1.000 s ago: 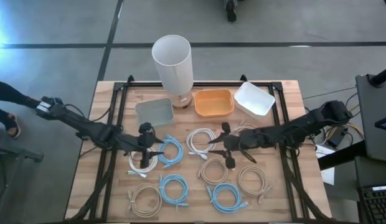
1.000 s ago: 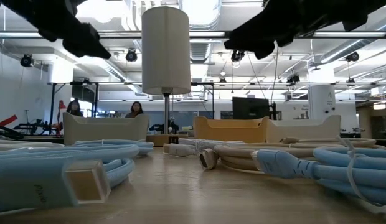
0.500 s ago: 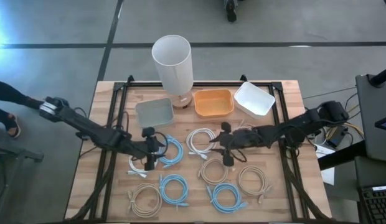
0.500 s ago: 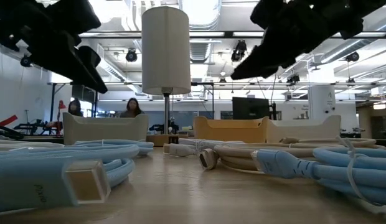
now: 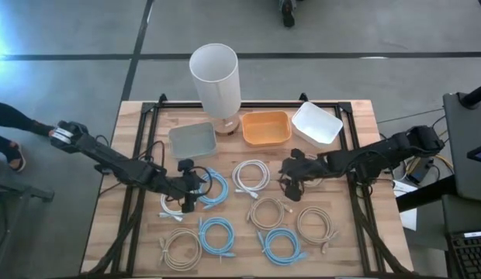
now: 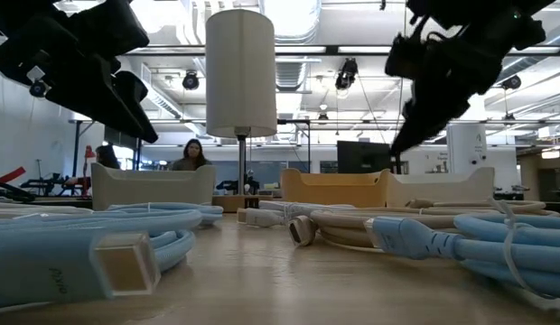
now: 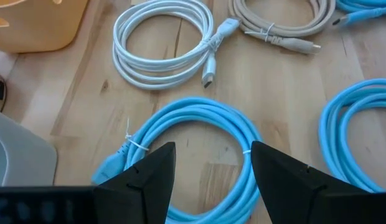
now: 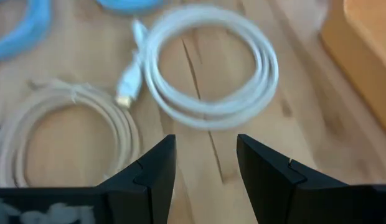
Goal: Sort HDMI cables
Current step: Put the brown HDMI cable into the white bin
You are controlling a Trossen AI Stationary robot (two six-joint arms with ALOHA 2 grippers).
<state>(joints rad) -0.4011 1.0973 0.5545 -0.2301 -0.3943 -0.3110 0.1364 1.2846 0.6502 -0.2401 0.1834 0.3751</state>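
In the high view, four coils lay along the lower edge of the wooden table [image 5: 357, 116]: a beige coil [image 5: 180, 246] at lower left, a light blue coil [image 5: 216, 234] beside it, another light blue coil [image 5: 281, 244] right of centre, and a tan coil [image 5: 316, 225] farthest right. Just above these sat a second tan coil [image 5: 266, 211] near the middle of the frame.

The left gripper [image 5: 188, 203] hung at left of centre, over the gap between a white coil [image 5: 174, 204] on its left and a light blue coil [image 5: 213, 187] on its right. Its wrist view showed the two dark fingers [image 7: 149, 171] parted and empty above that blue coil [image 7: 193, 149], with a white coil [image 7: 165, 42] and a beige coil [image 7: 283, 18] beyond.

The right gripper [image 5: 291, 191] hung right of centre, just beside the central white coil [image 5: 252, 175]. In its own wrist view the fingers [image 8: 152, 171] stood apart, gripping nothing, with the white coil [image 8: 208, 68] ahead and a tan coil [image 8: 68, 134] to the frame's left.

Along the upper part of the high view stood a grey bin [image 5: 192, 139], an orange bin [image 5: 266, 128] and a white bin [image 5: 316, 123], with a tall white cylinder [image 5: 216, 77] behind the grey and orange bins.

In the low view, a person [image 6: 191, 155] showed far back, left of centre.
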